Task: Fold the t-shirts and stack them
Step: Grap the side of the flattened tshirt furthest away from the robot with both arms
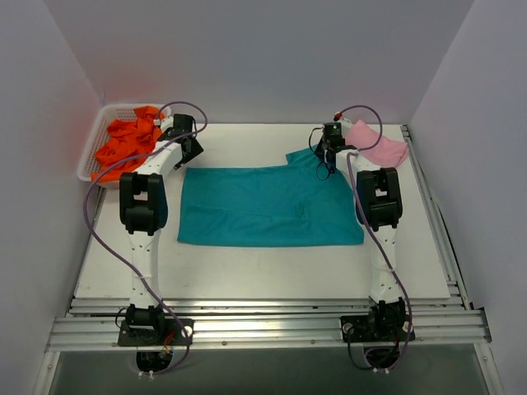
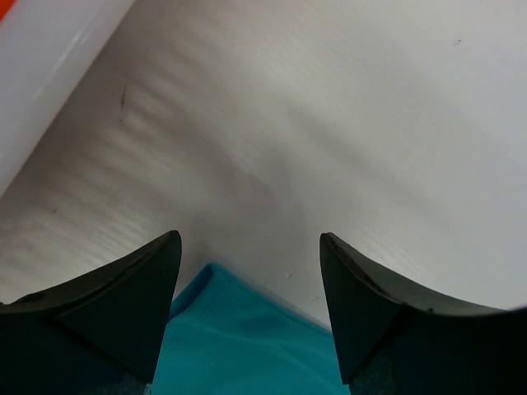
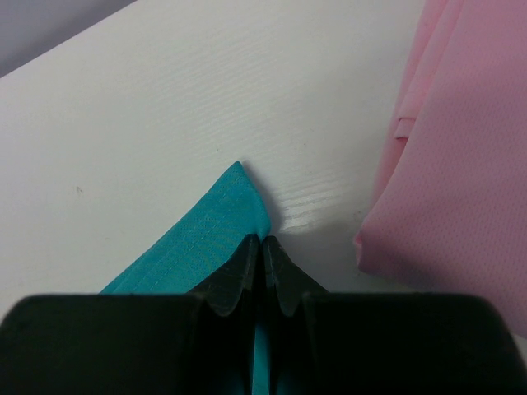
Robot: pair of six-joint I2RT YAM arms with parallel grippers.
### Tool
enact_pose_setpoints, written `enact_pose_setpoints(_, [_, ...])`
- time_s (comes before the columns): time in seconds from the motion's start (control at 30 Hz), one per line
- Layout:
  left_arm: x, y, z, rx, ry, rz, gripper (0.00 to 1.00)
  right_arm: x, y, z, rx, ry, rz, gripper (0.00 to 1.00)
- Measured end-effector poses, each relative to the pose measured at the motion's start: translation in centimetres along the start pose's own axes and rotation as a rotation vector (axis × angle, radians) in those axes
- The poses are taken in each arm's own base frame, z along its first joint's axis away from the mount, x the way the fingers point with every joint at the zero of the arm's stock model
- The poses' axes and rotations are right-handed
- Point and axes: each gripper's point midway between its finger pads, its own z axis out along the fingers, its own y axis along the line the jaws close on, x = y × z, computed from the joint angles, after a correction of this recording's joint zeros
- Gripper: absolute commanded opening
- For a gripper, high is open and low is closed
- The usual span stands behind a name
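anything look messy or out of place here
Nothing spilled or damaged. The teal t-shirt lies mostly flat, but its far right corner is bunched up where the right gripper pinches it. The pink t-shirt lies in a rumpled bundle at the far right, and the orange t-shirts are crumpled in the white basket.

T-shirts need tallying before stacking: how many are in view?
3 at least: teal shirt spread mid-table, pink shirt at the far right, orange heap in the basket, which may hide more.
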Motion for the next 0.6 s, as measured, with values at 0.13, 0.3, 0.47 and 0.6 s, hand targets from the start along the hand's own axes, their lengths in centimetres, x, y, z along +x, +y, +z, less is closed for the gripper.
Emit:
enact_pose_setpoints(0.13, [0.0, 1.5, -1.3, -0.011, 0.007, -0.006, 0.77, 0.0, 0.0, 0.0, 0.0, 0.0, 0.0, 0.0])
enact_pose_setpoints(0.3, [-0.9, 1.8, -2.0, 0.008, 0.004, -0.024, 0.77, 0.0, 0.0, 0.0, 0.0, 0.0, 0.0, 0.0])
enact_pose_setpoints(0.47, [-0.6, 2.0, -2.3, 0.014, 0.013, -0.024, 0.77, 0.0, 0.0, 0.0, 0.0, 0.0, 0.0, 0.0])
enact_pose_setpoints(0.6, [-0.1, 1.9, -2.4, 0.026, 0.027, -0.02, 0.77, 0.0, 0.0, 0.0, 0.0, 0.0, 0.0, 0.0])
